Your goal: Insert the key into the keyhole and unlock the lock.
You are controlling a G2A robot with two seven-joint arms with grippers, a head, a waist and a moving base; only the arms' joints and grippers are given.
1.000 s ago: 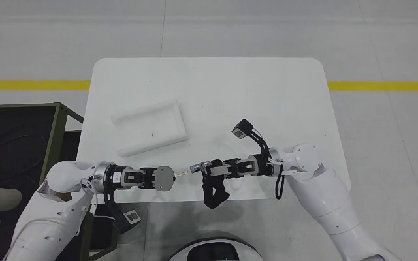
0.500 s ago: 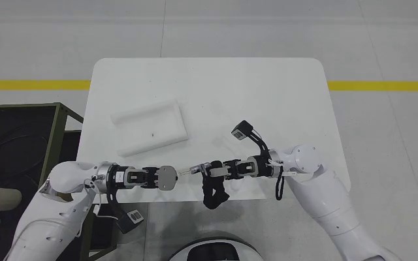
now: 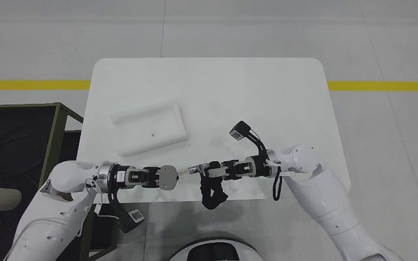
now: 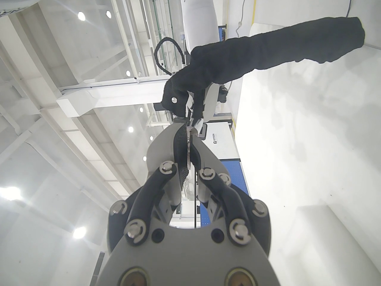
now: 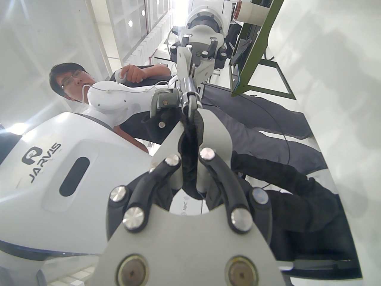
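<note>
My left gripper (image 3: 174, 176) is held over the table's front edge, shut on the flat head of a silver key (image 3: 186, 172). The key's blade points at the lock (image 3: 201, 169). In the left wrist view the key (image 4: 189, 147) sits pinched between the fingers (image 4: 208, 156), its tip at the lock's head (image 4: 175, 102). My right gripper (image 3: 210, 171) faces it, shut on the lock's black fabric-covered loop (image 3: 212, 192), which hangs below. In the right wrist view the grey lock body (image 5: 166, 101) sits just past my right gripper (image 5: 189, 120), touching the key's blade (image 5: 186, 86).
A white foam block (image 3: 149, 126) lies on the white table (image 3: 261, 98), left of centre. A dark cart with a green frame (image 3: 55, 130) stands beside the table's left side. Both grippers hover at the table's front edge.
The two grippers have drawn slightly closer together, the left one shifting right and the right one shifting left, so the key's tip now meets the lock.
</note>
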